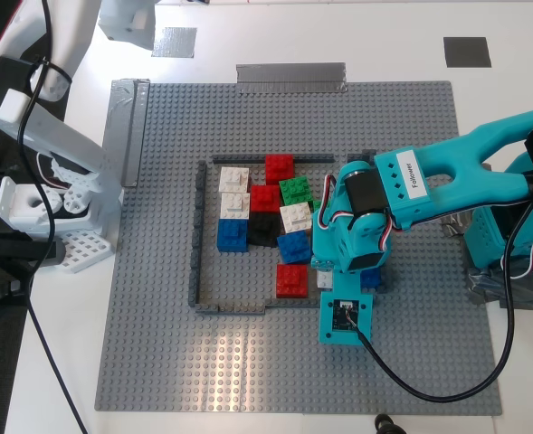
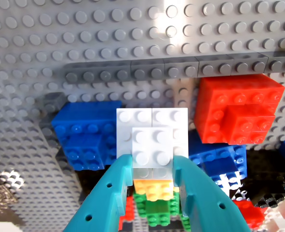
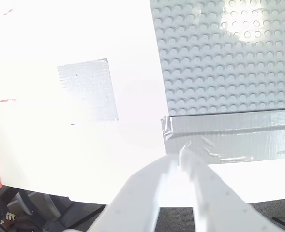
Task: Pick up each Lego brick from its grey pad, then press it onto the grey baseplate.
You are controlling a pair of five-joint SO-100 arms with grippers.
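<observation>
Item: white Lego brick [image 2: 152,147], square, no long axis to speak of. It sits between the teal fingers [image 2: 111,195] of my first gripper [image 2: 152,169], studs facing the camera, the end effector clamped on its two opposite sides. It lies straight ahead of the fingertips, over a wider white brick [image 2: 152,121] already on the grey baseplate [image 2: 108,43]. Whether its underside is seated on those studs or just above them I cannot tell.

Neighbours, relative to this end effector: red brick stack [image 2: 236,113] to one side, blue bricks [image 2: 84,133] to the other, the dark-grey frame wall [image 2: 181,67] beyond. Green and orange bricks show behind the fingers.

Exterior view: the teal arm [image 1: 402,194] covers the spot, end effector down near the red brick [image 1: 291,280].

My second gripper [image 3: 183,166]: white, fingers close together with nothing between them, well apart from the bricks, over silver tape [image 3: 229,135] at the baseplate edge, a grey pad [image 3: 86,92] beyond it on the table [image 3: 60,154]. The pad bears no brick.

Judgement: the first arm is the nearer; a straight push along the fingers seats the brick.
</observation>
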